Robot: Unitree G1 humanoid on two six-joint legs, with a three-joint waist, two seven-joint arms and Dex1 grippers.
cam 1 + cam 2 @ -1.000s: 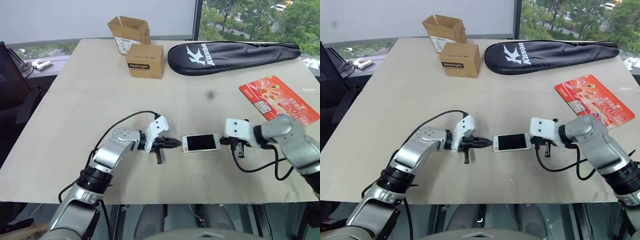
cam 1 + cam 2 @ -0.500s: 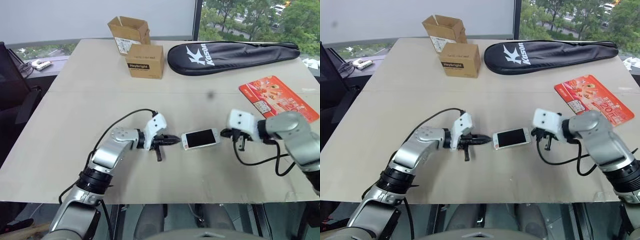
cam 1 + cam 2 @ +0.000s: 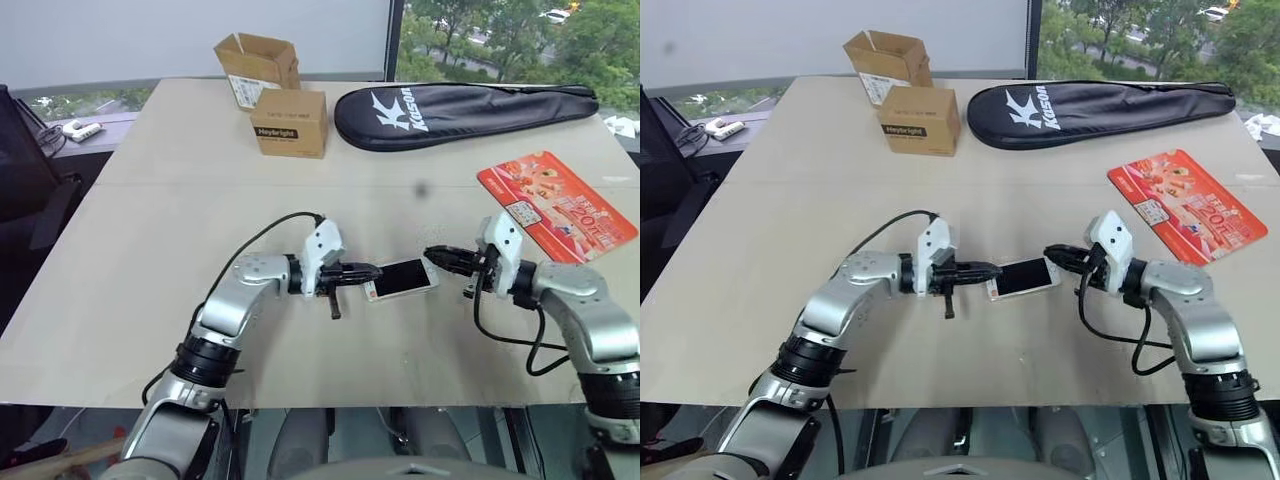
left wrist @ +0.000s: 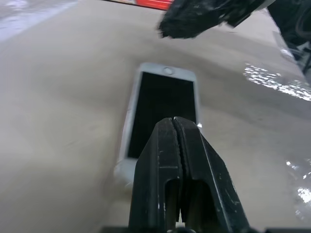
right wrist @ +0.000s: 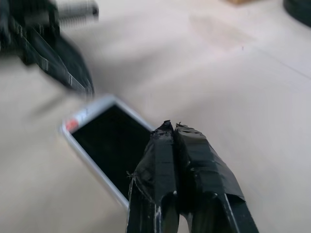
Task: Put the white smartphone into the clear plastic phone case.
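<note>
Beige table [image 3: 200, 210] at frame centre carries the phone [image 3: 401, 278], screen up, between left gripper [image 3: 368, 271] and right gripper [image 3: 432, 255], both with jaws closed and empty; pushed from either end, it may skid or pivot, and no case is discernible.

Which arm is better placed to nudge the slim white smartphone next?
Probably the left: the shut left gripper sits at the end of the slim white smartphone, while the shut right gripper hovers at its far corner.
</note>
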